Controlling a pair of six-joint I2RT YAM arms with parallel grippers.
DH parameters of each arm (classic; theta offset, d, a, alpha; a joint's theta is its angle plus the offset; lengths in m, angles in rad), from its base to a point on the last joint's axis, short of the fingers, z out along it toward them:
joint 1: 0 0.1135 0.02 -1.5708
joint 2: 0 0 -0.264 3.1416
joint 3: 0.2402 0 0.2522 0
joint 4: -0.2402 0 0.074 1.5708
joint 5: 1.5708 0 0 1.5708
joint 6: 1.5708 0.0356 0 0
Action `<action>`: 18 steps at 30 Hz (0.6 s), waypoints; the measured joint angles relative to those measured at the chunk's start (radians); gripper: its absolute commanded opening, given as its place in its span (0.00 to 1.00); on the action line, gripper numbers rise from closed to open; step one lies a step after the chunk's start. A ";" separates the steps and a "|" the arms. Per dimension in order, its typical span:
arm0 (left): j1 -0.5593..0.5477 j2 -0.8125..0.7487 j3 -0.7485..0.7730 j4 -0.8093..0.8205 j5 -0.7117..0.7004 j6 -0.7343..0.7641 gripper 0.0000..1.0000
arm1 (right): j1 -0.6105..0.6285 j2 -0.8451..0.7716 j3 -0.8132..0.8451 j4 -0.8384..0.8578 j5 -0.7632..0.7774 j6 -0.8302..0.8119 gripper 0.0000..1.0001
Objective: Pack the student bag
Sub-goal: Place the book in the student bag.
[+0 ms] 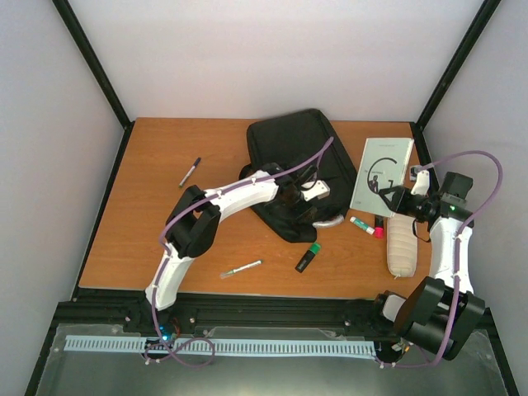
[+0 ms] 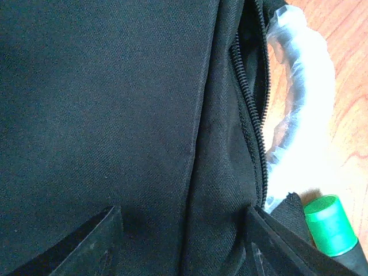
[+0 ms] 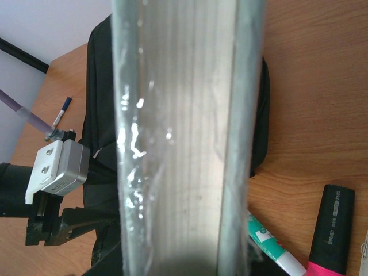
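Holds left claw (image 2: 184, 244) apart at the zip (image 2: 253, 109) of the large black fabric backpack (image 1: 289, 140) lying mid wooden surface (image 1: 148, 239), likely to spread its mouth, right claw (image 1: 396, 198) clamped on a thin pale plastic-wrapped book (image 1: 381, 173) raised for insertion

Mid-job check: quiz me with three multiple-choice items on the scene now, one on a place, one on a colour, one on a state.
1. The green-capped highlighter lies: A on the table beside the backpack; B inside the backpack; C off the table.
2. The pouch is: A red; B blue; C cream.
3. The right gripper is: A open, empty; B shut on the book; C out of sight.
Answers: 1 A, it lies on bare wood by the backpack's near edge. 2 C, pale cream against the wood. 3 B, the book stands edge-on in its grip.
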 measured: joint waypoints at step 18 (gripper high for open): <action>-0.024 0.035 0.037 0.038 -0.178 0.021 0.01 | -0.006 0.013 0.001 -0.004 -0.031 0.016 0.03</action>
